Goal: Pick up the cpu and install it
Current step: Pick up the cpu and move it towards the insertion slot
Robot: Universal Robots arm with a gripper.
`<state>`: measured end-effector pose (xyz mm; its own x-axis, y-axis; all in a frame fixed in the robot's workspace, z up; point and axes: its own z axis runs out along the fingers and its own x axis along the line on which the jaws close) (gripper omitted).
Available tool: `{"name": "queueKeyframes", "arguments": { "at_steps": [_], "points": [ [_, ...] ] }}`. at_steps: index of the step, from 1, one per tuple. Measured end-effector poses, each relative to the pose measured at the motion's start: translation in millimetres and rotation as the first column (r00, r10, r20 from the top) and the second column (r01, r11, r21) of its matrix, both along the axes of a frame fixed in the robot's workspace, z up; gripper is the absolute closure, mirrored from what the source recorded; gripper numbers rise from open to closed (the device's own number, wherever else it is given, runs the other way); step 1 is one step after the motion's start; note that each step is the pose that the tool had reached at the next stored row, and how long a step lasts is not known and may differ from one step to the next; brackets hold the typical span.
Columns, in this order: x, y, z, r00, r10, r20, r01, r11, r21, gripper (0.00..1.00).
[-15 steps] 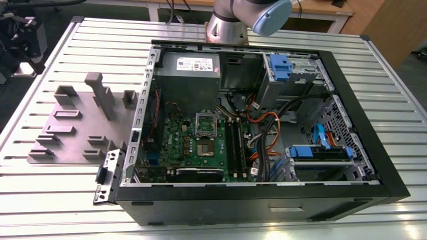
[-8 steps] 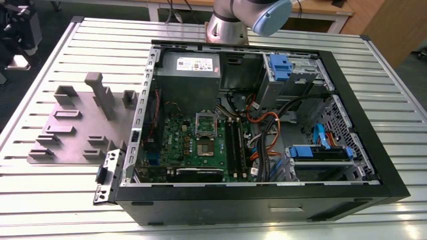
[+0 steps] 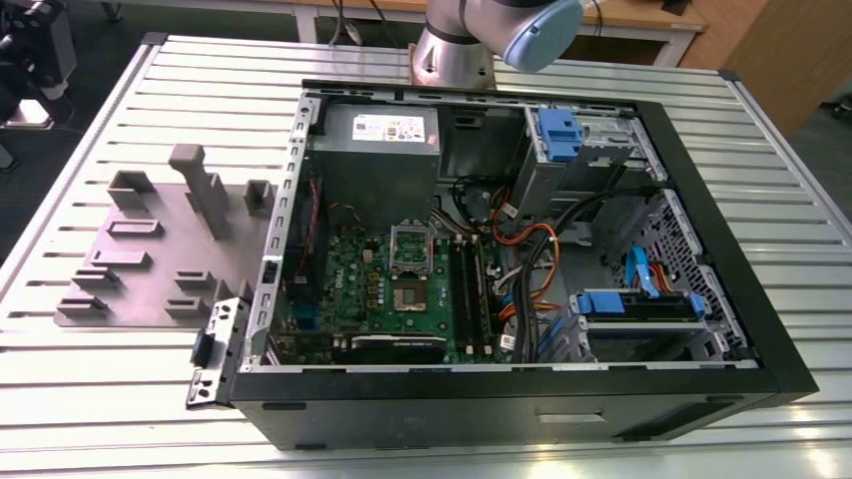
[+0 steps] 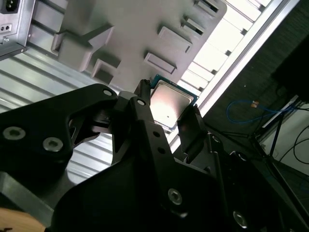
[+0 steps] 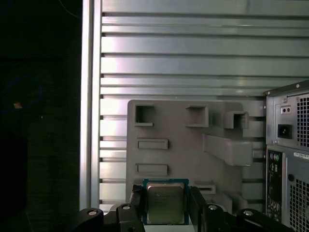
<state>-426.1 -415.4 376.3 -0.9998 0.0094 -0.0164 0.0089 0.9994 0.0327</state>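
A: Tool state?
B: The tool (image 5: 165,195) is clamped on the cpu (image 5: 165,207). In both wrist views a black finger (image 5: 136,204) presses on each of two opposite edges.
A: Which face of the cpu is showing?
B: The silvery metal top faces the cameras, with a thin green rim around it. In the second wrist view the cpu (image 4: 171,105) catches glare.
A: Where is it relative to the other things?
B: It's in front of the edge of the grey plate (image 5: 178,145), the one with raised blocks and slots. It doesn't touch the plate but is lifted well off it.
A: And what does the exterior view show?
B: The same grey plate (image 3: 147,249) lies flat on the slatted metal table (image 3: 80,399) in the exterior view's left half. The open computer case (image 3: 533,404) sits just beside it and takes up the centre and the exterior view's right.
A: What's inside the case?
B: The green motherboard (image 3: 379,299) is in the lower centre. On it, the socket (image 3: 413,294) has its metal frame (image 3: 410,239) swung up. The grey power supply (image 3: 379,150) is above the board, and orange and blue cables (image 3: 533,269) run toward the exterior view's right.
A: Is the arm visible?
B: A section of the arm (image 3: 466,45) is at the top centre, behind the case.
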Motion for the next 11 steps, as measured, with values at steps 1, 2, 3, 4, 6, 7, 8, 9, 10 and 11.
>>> {"name": "queueKeyframes", "arguments": {
  "at_steps": [1, 2, 3, 4, 6, 7, 8, 9, 10, 11],
  "points": [
    [0.0, 0.0, 1.3, 1.0, 0.0, 0.0001, 0.0, 1.0, 0.0001, 0.53],
    [0.0, 0.0, 2.6, 1.0, 0.0, 0.0001, 0.0, 1.0, 0.0001, 0.53],
    [0.0, 0.0, 3.6, 1.0, 0.0, 0.0, 0.0, 1.0, 0.0001, 0.53],
    [0.0, 0.0, 3.8, 1.0, 0.0, 0.0002, 0.0, 1.0, 0.0002, 0.53],
    [0.0, 0.0, 3.8, 1.0, 0.0, 0.0004, 0.0, 1.0, 0.0003, 0.53],
    [0.0, 0.0, 4.0, 1.0, 0.0, 0.0001, 0.0, 1.0, 0.0001, 0.53],
    [0.0, 0.0, 4.1, 1.0, 0.0, 0.0, 0.0, 1.0, 0.0, 0.53],
    [0.0, 0.0, 4.1, 1.0, 0.0, 0.0001, 0.0, 1.0, 0.0001, 0.53],
    [0.0, 0.0, 4.2, 1.0, 0.0, 0.0001, 0.0, 1.0, 0.0001, 0.53],
    [0.1, 0.1, 4.4, 1.0, 0.0, -0.0001, 0.0, 1.0, 0.0, 0.53]
  ]
}}
